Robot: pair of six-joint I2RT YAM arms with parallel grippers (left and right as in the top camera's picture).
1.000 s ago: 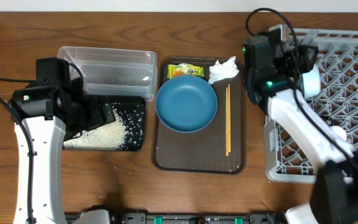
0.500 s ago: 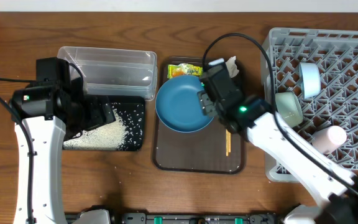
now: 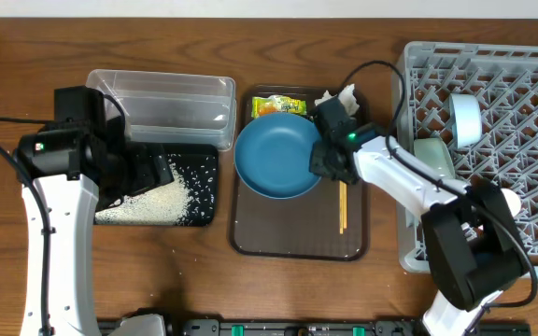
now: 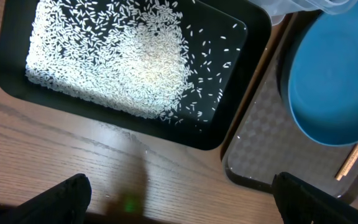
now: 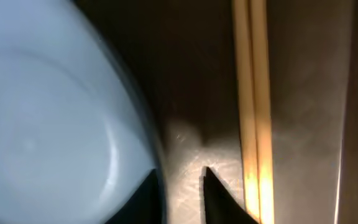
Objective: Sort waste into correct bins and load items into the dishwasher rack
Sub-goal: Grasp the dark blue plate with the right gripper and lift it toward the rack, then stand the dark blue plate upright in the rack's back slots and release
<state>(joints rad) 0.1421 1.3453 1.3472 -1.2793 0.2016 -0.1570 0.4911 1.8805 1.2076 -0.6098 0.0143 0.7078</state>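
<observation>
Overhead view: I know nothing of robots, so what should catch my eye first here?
The deep-blue bowl sits mid-table on a brown tray, with the right arm's fingers at its right rim, beside wooden chopsticks. To the left, a heap of white rice lies in a black tray; at far right stands a grey rack.

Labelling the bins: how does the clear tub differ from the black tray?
The clear tub is see-through and looks empty; the black tray is opaque and holds white rice. The clear tub has taller walls; the black tray is shallow. Both are rectangular.
</observation>
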